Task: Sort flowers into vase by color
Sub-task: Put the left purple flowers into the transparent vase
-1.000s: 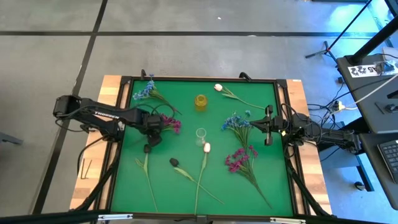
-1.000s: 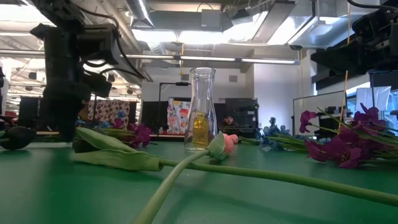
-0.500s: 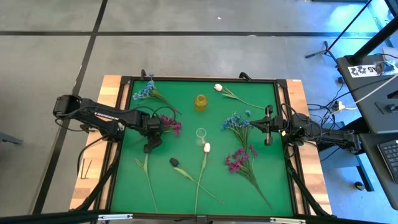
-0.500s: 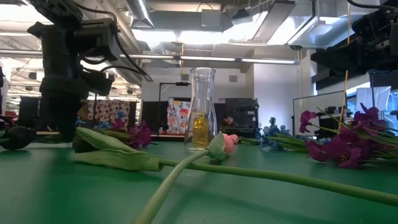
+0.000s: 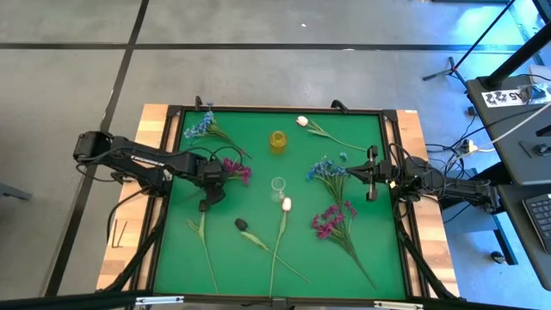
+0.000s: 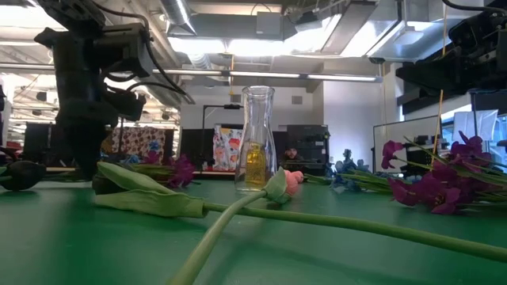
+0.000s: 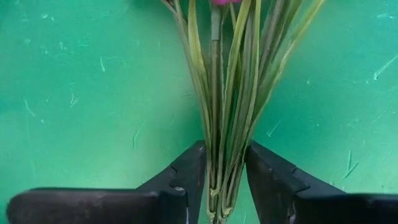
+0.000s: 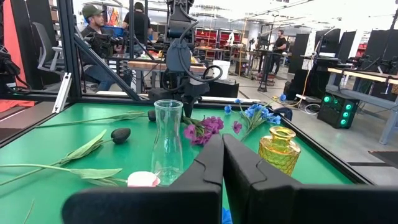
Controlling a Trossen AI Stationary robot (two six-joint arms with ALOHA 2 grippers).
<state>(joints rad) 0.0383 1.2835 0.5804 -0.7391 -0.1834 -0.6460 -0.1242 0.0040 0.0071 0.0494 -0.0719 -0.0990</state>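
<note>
At the left of the bench point(image 5: 176, 258) we have the left gripper point(image 7: 224, 180) down on the green mat, its fingers point(image 7: 186, 171) set either side of the bundled stems of the magenta flower point(image 5: 234, 168). The fingers look about halfway in and right against the stems; we cannot say yet that the bundle is clamped. To do this step well, we want the whole bundle between the pads — no stray stem slipping out — and the squeeze finished before any lift, then a straight rise so the bloom does not drag.

Just left of centre, the blue flower point(image 5: 200, 127) lies near the far edge, and a dark bud point(image 5: 242, 225) with its leafy stem rests nearer the front. In the middle stand 2 vases: the clear vase point(image 5: 278, 184) and, farther back, the amber vase point(image 5: 277, 140). A tulip bud point(image 5: 286, 204) lies just beside the clear one.

To the right lie another blue cluster point(image 5: 327, 169) and a second magenta spray point(image 5: 330, 220). The right gripper point(image 8: 222, 171) waits at the right edge, fingers pressed together, holding nothing.
</note>
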